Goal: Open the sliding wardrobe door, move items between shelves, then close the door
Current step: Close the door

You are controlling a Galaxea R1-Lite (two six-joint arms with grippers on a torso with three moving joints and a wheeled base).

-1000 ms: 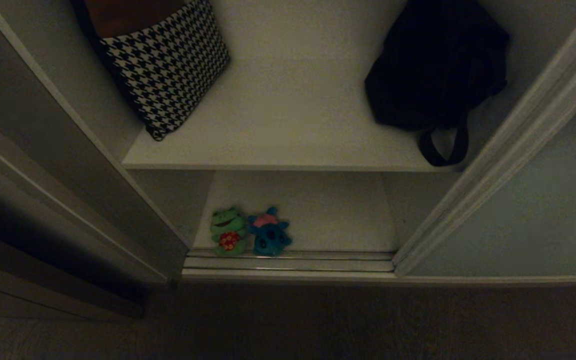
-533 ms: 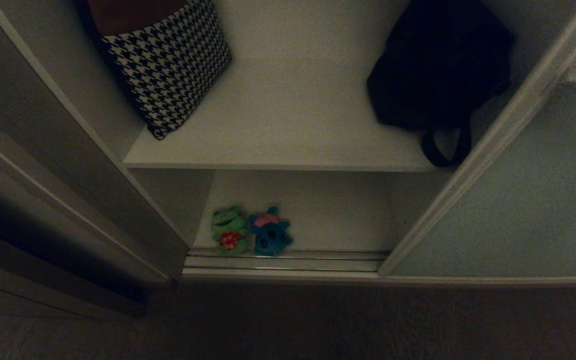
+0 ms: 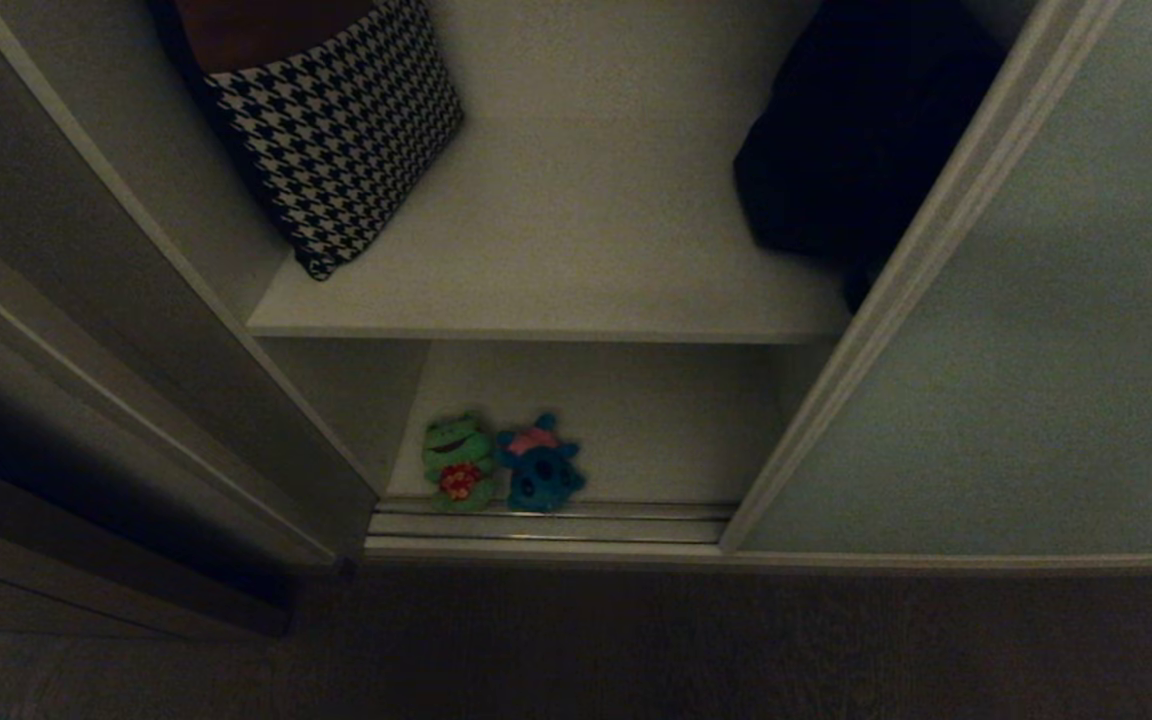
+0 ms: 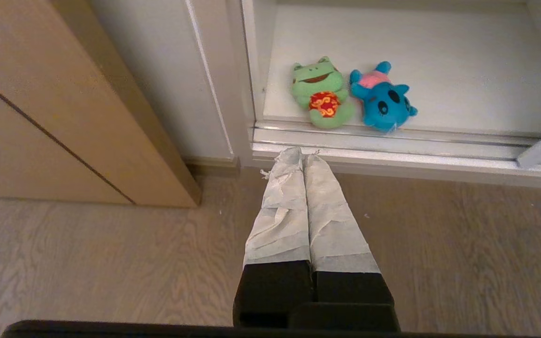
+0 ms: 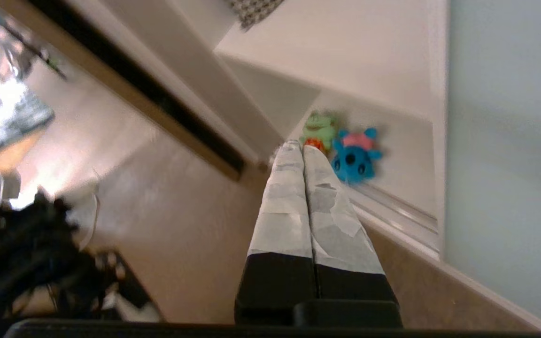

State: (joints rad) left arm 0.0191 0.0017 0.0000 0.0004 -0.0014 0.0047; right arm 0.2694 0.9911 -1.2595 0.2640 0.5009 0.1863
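The sliding door (image 3: 1016, 330) stands partly across the opening; the frog (image 3: 456, 462) and blue toy (image 3: 539, 470) lie together on the bottom shelf (image 3: 676, 430); closing looks unfinished; left hand (image 4: 302, 155) and right hand (image 5: 302, 149) are both closed, empty.

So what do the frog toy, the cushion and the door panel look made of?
Frog toy: soft plush fabric, stuffed, with a stitched red patch. Houndstooth cushion: woven-looking fabric, padded. Sliding wardrobe door: smooth matte panel, possibly frosted glass or laminate, in a pale metal-looking frame.
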